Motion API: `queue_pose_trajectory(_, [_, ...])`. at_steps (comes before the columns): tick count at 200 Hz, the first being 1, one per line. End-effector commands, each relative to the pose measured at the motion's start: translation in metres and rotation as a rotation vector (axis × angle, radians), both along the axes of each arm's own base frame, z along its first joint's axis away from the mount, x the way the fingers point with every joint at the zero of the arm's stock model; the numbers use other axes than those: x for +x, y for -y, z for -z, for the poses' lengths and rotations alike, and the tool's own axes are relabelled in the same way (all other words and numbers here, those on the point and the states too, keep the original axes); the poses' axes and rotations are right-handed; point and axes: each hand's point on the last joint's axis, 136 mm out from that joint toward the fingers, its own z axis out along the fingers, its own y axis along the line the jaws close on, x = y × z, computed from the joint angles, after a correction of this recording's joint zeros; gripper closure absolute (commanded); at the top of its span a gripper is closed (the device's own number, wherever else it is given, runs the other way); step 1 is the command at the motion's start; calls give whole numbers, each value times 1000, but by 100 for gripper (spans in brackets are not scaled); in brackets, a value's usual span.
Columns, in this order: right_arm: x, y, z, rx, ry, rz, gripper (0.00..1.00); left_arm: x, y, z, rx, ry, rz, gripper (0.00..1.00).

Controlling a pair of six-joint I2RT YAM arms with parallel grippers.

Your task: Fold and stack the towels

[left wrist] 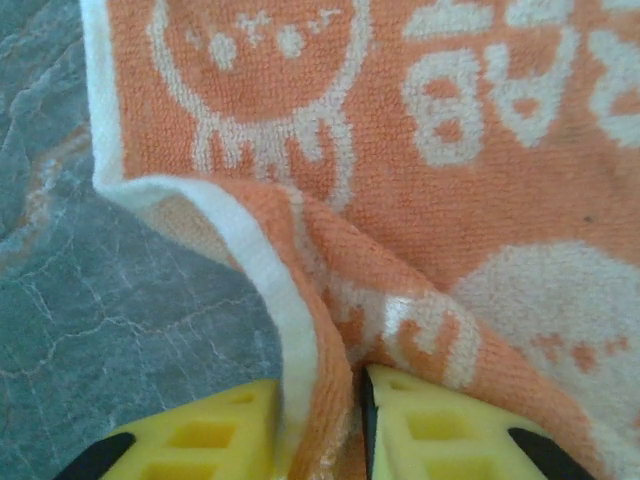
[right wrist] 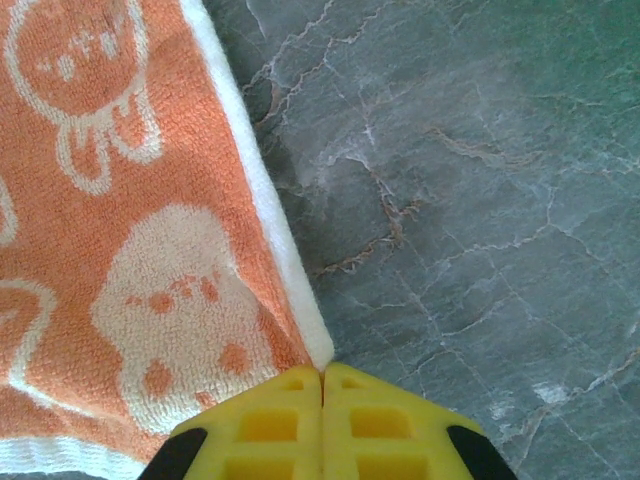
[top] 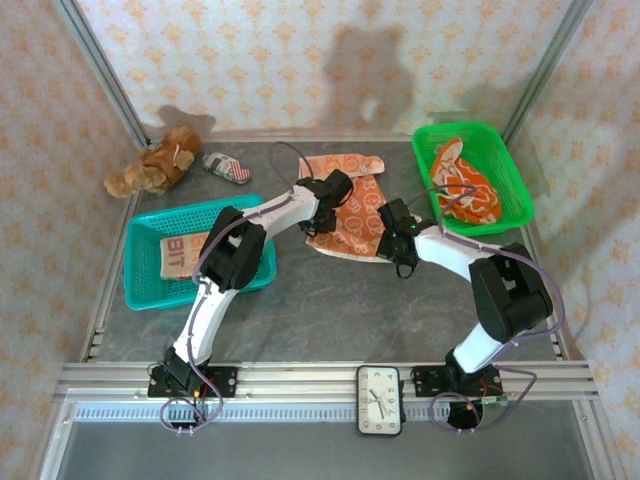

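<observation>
Teal basket (top: 140,290), a rigid plastic lattice, holds one folded towel (top: 183,256), cream with orange lettering. Left claw (left wrist: 320,400) is opening around a raised pleat of the orange towel (left wrist: 480,200) at its white-bound edge, with the cloth bunched between the yellow pads; it sits deep. This towel lies mostly flat at the middle of the surface (top: 330,310). It is looped terry, soft and limp, orange with cream bunny outlines and letters. Right claw (right wrist: 322,385) is shut pad to pad, with only the extreme tip of a hemmed corner entering the seam. Probable failure: that corner slips free on lifting, since so little cloth is caught, leaving the towel hanging from the left claw and the fold skewed. Second risk: unequal travel of the two arms would drag the limp cloth across the smooth, veined grey surface and wrinkle it rather than crease it cleanly. Green basket (top: 515,170), of the same lattice, holds a crumpled towel (top: 462,190), not yet folded.
</observation>
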Motion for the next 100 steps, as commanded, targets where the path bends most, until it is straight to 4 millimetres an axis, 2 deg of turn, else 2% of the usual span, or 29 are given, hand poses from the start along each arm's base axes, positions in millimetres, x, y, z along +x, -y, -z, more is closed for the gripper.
queue_pose_trajectory(1, [-1,5,7,-17,-19,16,100,1,-17,-8,43,7,-5,60])
queue_pose_trajectory(21, [0,4,6,-15,-18,12,100,-3,-19,-22,26,26,-7,45])
queue_pose_trajectory(32, [1,3,4,-12,-15,10,100,-9,-22,-29,21,30,-13,43])
queue_pose_trajectory(54, [2,3,3,-9,-11,13,100,-29,-30,-38,-8,21,-25,43])
queue_pose_trajectory(75, [0,2,5,-6,-16,12,100,-47,-30,-39,-68,8,-37,48])
queue_pose_trajectory(100, [-1,1,7,-2,-22,12,100,-59,-22,-28,-139,-11,-45,56])
